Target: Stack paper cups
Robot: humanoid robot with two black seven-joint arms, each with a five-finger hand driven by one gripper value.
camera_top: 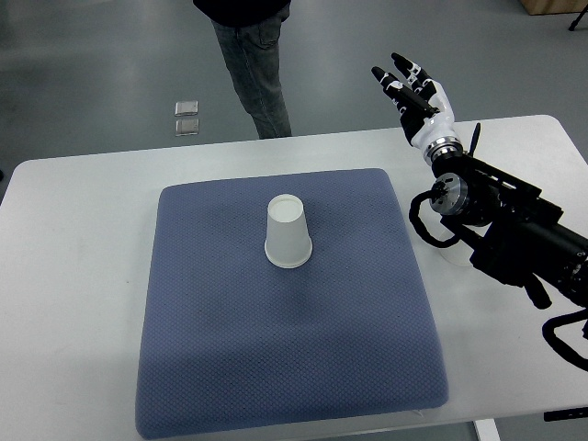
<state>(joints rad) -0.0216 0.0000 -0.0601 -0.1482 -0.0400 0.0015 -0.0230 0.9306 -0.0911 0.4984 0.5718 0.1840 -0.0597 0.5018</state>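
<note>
On the pad: a single paper cup (288, 232) is sitting upside down, base up and rim down, around the middle of the blue cushion pad (211, 349), a bit closer to its far edge than its near one.

Pad: it's lying on the white table (73, 276) and taking up most of the middle, with bare table showing along every edge.

Cup count: honestly I'm seeing two cup shapes, one on the pad and one on the table right of it, partly hidden under the right arm. Can't tell from up here if the one on the pad is really one cup or a few already nested together, the outline is looking like one.

Right hand (413, 87): its arm is coming in from the right edge and the hand is hanging up over the far right corner of the table, well apart from the cup. Fingers (397, 66) are stretched out and slightly fanned, holding nothing.

Left hand: not showing anywhere in the picture.

Person: someone in dark clothing (253, 64) is standing past the far edge of the table, only legs and the bottom of a top visible.

Floor: two little square things (186, 118) are lying out there beyond the far edge, not part of this I'd guess.

Progress: if that's already a stack, there's still a cup left to add and the hand is just parked clear. If it's one lone cup, nothing is stacked and there's a second cup in view to add. I'm leaning toward not done, but that's a guess.
</note>
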